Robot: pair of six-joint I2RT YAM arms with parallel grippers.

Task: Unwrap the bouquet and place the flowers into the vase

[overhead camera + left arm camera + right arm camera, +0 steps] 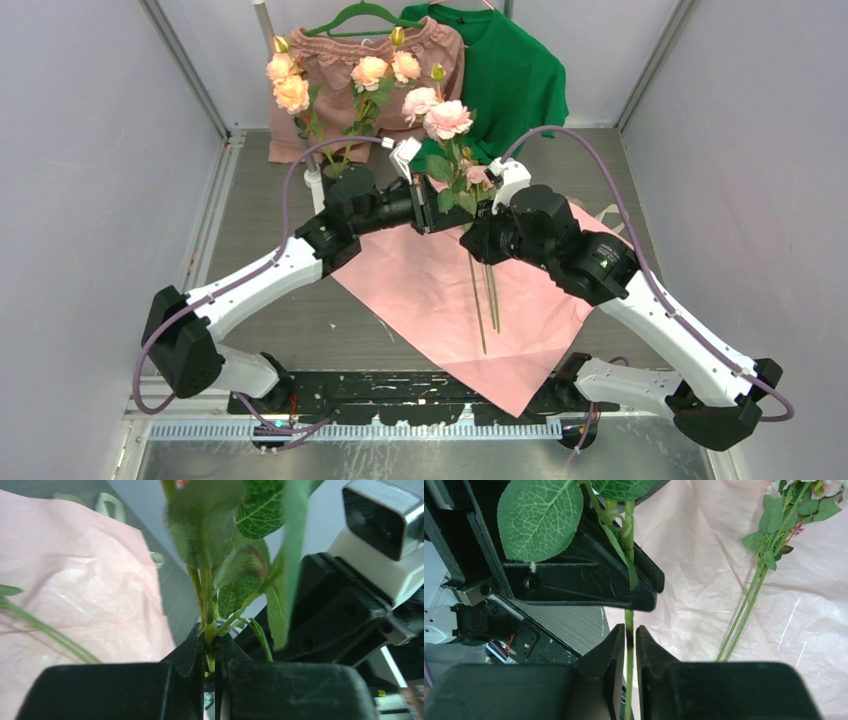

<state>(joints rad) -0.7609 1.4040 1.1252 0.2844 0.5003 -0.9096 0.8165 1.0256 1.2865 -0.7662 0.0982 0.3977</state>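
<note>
From above, my two arms meet over the middle of the table [255, 240], above the pink paper [430, 290], which lies unfolded and flat. Between my wrists the flowers [446, 118] stand upright, pink blooms on top and leaves just over both sets of jaws. Two bare stems [487, 300] lie on the paper below my right wrist. At the back, peach roses [291, 88] stand in front of pink shorts [340, 60] and a green shirt [515, 75]. I cannot pick out the vase here.

Through my left wrist camera, my left jaws are closed tight on the flowers' green stalk [209, 630], with broad leaves [205, 520] filling the view above. The paper is off to the left, and loops of cream ribbon [111, 504] lie at its far edge. My right arm's camera housing [380, 520] sits close by on the right.

Through my right wrist camera, my right jaws are opening around the same thin stalk lower down. The black fingers [589, 580] of my left jaws sit just above, touching the stalk. To the right, a second spray [749, 595] lies flat on the paper, apart from both jaws.
</note>
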